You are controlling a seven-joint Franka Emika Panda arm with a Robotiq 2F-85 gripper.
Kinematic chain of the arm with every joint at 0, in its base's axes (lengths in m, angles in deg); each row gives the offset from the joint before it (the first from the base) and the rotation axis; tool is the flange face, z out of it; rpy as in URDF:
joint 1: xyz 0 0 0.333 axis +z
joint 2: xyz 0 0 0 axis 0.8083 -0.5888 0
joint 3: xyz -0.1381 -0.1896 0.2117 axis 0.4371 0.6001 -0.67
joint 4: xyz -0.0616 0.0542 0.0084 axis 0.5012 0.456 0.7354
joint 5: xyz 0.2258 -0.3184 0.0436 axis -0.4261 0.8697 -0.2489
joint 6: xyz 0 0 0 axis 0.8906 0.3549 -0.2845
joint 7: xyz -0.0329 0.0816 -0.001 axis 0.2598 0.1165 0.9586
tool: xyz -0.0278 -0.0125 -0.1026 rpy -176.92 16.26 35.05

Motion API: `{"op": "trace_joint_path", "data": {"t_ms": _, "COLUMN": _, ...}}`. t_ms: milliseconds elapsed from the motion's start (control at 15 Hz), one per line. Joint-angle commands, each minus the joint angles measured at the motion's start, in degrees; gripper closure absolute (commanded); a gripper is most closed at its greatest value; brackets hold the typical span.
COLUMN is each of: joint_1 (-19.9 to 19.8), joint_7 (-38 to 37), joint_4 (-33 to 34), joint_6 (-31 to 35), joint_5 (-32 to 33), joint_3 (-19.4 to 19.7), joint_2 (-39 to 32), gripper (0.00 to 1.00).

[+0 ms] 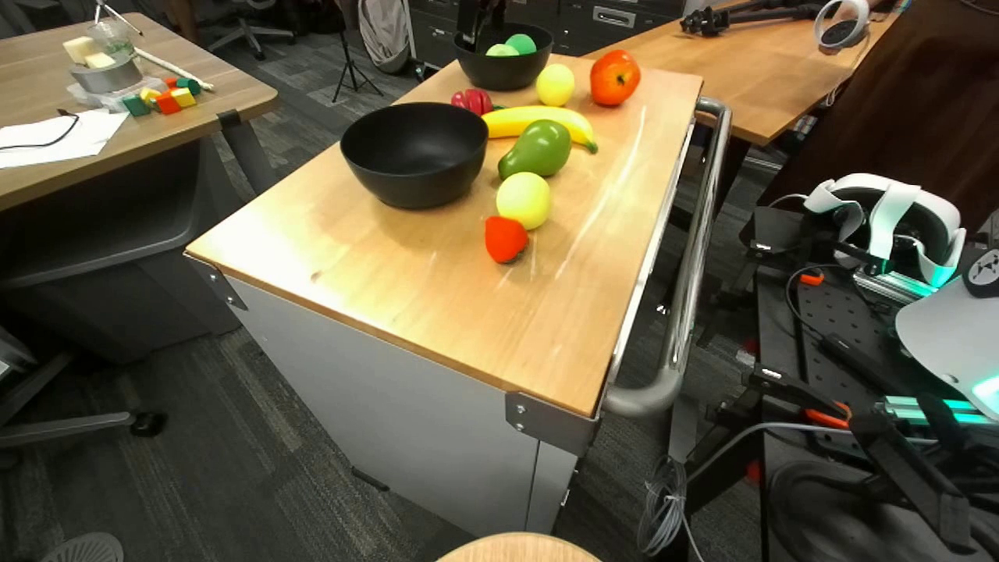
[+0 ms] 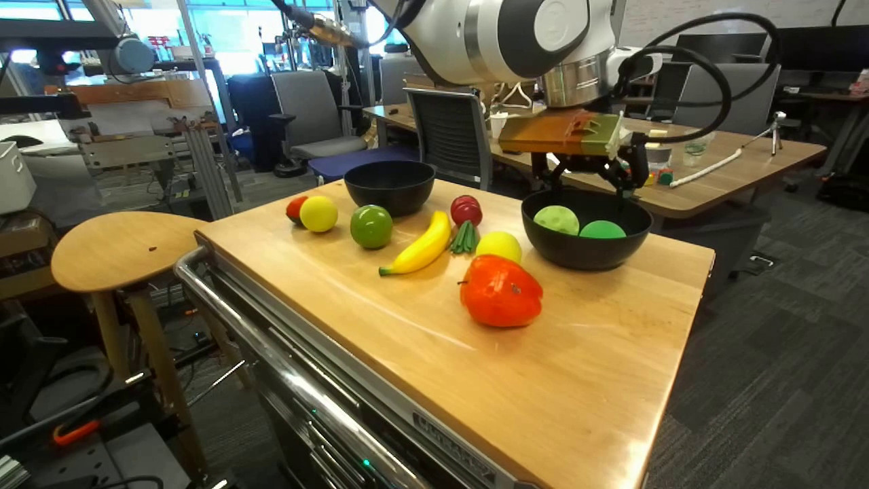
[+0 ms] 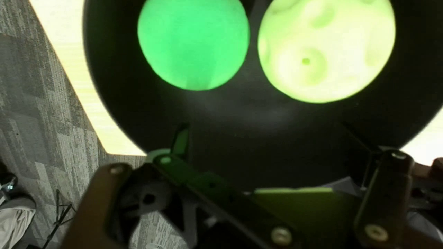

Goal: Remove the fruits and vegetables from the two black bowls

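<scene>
Loaded bowl (image 2: 577,256): two pieces inside. Pale green ball (image 3: 325,52) has dimpled skin, round hollows, a small hole in one of them. Green ball (image 3: 193,41) is smooth, plain, saturated. They sit just beside each other, narrow dark gap between them in the wrist view.

On the worktop (image 2: 577,380): banana (image 2: 421,250), curved, smooth yellow, green tip. Pear-shaped piece (image 1: 536,148), shiny green. Small red piece (image 1: 505,239) right up against a yellow ball (image 1: 524,200), can't tell if touching. Red-orange piece (image 2: 501,292), bulbous, lacquer-shiny, near a second yellow ball (image 1: 555,85). Dark red piece (image 2: 466,209) with green strands (image 2: 464,239) beside it. Other bowl (image 1: 414,176) stands upright: same round shape, satin black.

Worktop is pale wood with glare streaks, steel tube rail (image 1: 706,234) along one edge.

Arm (image 2: 502,41), white and dark grey, enters from the top in an exterior view, wrist bent down over the loaded bowl, black cable (image 2: 728,81) looping off sideways. Tool (image 3: 264,126) points down, jaws spread wide, fingers (image 3: 180,141) over the bowl's mouth, off to one side, apart from both balls. Can't tell if a finger touches the rim.
</scene>
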Motion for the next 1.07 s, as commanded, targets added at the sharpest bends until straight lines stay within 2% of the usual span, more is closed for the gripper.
{"op": "trace_joint_path", "data": {"t_ms": 0, "joint_1": -0.8, "joint_7": 0.6, "joint_4": -0.8, "joint_6": -3.0, "joint_5": -1.0, "joint_3": -1.5, "joint_2": 4.8, "gripper": 0.0}}
{"op": "trace_joint_path", "data": {"t_ms": 333, "joint_1": -1.7, "joint_7": 1.4, "joint_4": -2.9, "joint_6": -4.7, "joint_5": -3.1, "joint_3": -2.1, "joint_2": 7.9, "gripper": 0.0}}
{"op": "trace_joint_path", "data": {"t_ms": 400, "joint_1": -1.6, "joint_7": 1.2, "joint_4": -3.3, "joint_6": -4.6, "joint_5": -2.8, "joint_3": -1.7, "joint_2": 7.8, "gripper": 0.25}}
{"op": "trace_joint_path", "data": {"t_ms": 467, "joint_1": -1.6, "joint_7": 1.2, "joint_4": -3.7, "joint_6": -4.8, "joint_5": -2.7, "joint_3": -1.5, "joint_2": 7.8, "gripper": 0.26}}
{"op": "trace_joint_path", "data": {"t_ms": 733, "joint_1": -2.3, "joint_7": 1.4, "joint_4": -5.8, "joint_6": -4.2, "joint_5": -3.3, "joint_3": -1.7, "joint_2": 7.2, "gripper": 0.56}}
{"op": "trace_joint_path", "data": {"t_ms": 800, "joint_1": -2.6, "joint_7": 1.9, "joint_4": -6.6, "joint_6": -3.7, "joint_5": -3.8, "joint_3": -2.0, "joint_2": 7.1, "gripper": 0.56}}
{"op": "trace_joint_path", "data": {"t_ms": 867, "joint_1": -3.0, "joint_7": 2.5, "joint_4": -7.4, "joint_6": -3.2, "joint_5": -4.8, "joint_3": -2.5, "joint_2": 7.3, "gripper": 0.46}}
{"op": "trace_joint_path", "data": {"t_ms": 933, "joint_1": -3.3, "joint_7": 3.1, "joint_4": -8.1, "joint_6": -2.4, "joint_5": -5.9, "joint_3": -3.0, "joint_2": 7.4, "gripper": 0.4}}
{"op": "trace_joint_path", "data": {"t_ms": 1000, "joint_1": -3.8, "joint_7": 3.8, "joint_4": -8.4, "joint_6": -1.8, "joint_5": -7.6, "joint_3": -3.6, "joint_2": 7.6, "gripper": 0.28}}
